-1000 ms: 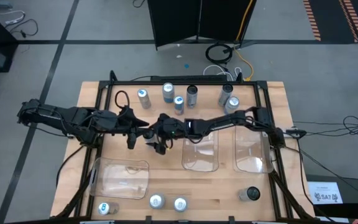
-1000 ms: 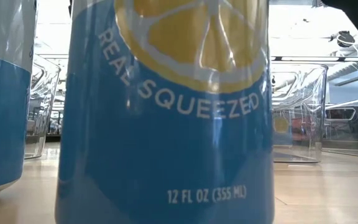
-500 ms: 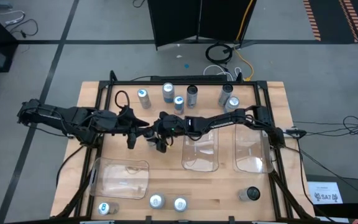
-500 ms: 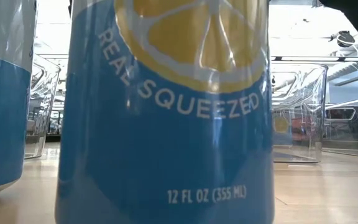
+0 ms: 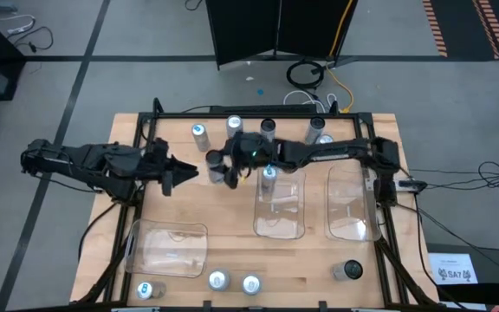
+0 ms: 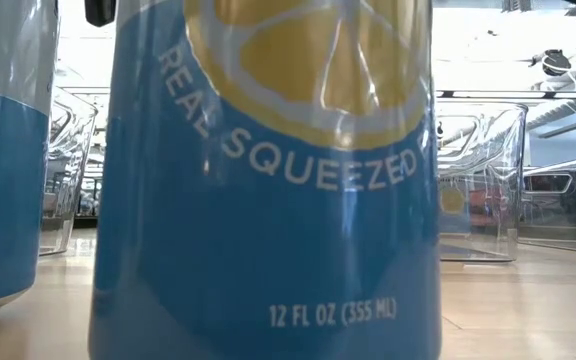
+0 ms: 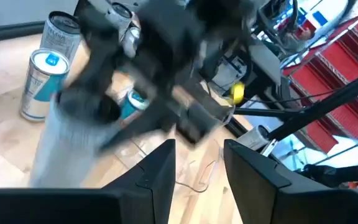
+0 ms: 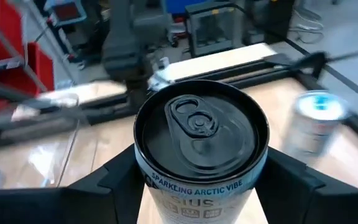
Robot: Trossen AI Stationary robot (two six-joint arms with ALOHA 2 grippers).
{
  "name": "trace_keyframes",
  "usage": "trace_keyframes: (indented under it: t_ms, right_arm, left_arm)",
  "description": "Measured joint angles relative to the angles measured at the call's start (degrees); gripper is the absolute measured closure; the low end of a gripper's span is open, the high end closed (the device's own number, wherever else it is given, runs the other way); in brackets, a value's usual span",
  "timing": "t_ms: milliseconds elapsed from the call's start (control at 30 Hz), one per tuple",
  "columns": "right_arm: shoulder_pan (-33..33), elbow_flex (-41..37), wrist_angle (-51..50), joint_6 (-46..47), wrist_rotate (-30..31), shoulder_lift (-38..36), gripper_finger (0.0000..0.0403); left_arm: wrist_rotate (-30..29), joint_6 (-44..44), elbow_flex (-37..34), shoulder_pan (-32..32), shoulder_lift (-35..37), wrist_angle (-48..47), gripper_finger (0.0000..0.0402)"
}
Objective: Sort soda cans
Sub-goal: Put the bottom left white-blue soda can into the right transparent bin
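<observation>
My right gripper [image 5: 217, 167] is over the far middle of the table, shut on a grey soda can [image 8: 201, 143] with a dark top and the words "SPARKLING ARCTIC VIBE". The left wrist view shows this can [image 7: 61, 143] blurred, just ahead of my left gripper [image 7: 197, 168]. My left gripper [image 5: 180, 173] is open and empty, a little to the left of the held can. Several more cans stand upright along the far edge [image 5: 199, 132] [image 5: 235, 126] [image 5: 268, 127]. One blue-topped can [image 5: 268, 173] stands at the far end of the middle tray. My right gripper pinches the grey can by its side wall [image 8: 151, 186], just under the top rim, with one finger [image 8: 114, 186] on each side. The fingers come roughly level, from the table's right. The can stays upright. Its base is off the table.
Three clear plastic trays lie on the table [image 5: 170, 247] [image 5: 280, 212] [image 5: 352, 204]. Several cans stand by the near edge [image 5: 145, 289] [image 5: 217, 280] [image 5: 250, 283], one of them dark [image 5: 349, 271]. A blue lemon-marked can [image 6: 268, 180] fills the low view.
My right gripper has moved from the table's middle toward the far edge, carrying the grey can. My left gripper has drawn back toward the table's left, away from the place where the two grippers met.
</observation>
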State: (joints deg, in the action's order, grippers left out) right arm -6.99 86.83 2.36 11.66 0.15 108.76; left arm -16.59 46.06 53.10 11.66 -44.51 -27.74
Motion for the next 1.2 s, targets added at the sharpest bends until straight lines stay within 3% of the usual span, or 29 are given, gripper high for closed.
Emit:
trace_keyframes:
  t_ms: [367,533,700,900,1033,1200]
  right_arm:
    - [-3.2,-0.1,-21.7,0.8,1.0,-14.7,0.0169]
    - [-3.0,-6.6,-26.2,1.9,8.8,-24.2,0.0169]
    - [-2.6,-15.9,-26.6,8.2,13.3,-37.2,0.0169]
    - [1.2,-23.3,-31.6,14.4,23.4,-52.5,0.0169]
    - [5.4,-24.3,-44.2,22.3,31.5,-60.0,0.0169]
    - [11.5,-24.5,-55.4,32.0,39.0,-62.7,0.0163]
  left_arm:
    - [0.0,-4.9,0.0,0.0,1.6,-3.0,0.0256]
    - [-0.1,-4.9,0.0,0.0,1.6,-3.0,0.0256]
    - [-0.1,-5.0,0.0,0.0,1.5,-3.3,0.0256]
    - [-0.6,-5.0,0.0,0.0,1.5,-3.3,0.0256]
    - [-2.3,-5.0,0.0,0.0,1.5,-3.3,0.0256]
    - [-4.9,-5.0,0.0,0.0,1.5,-3.3,0.0256]
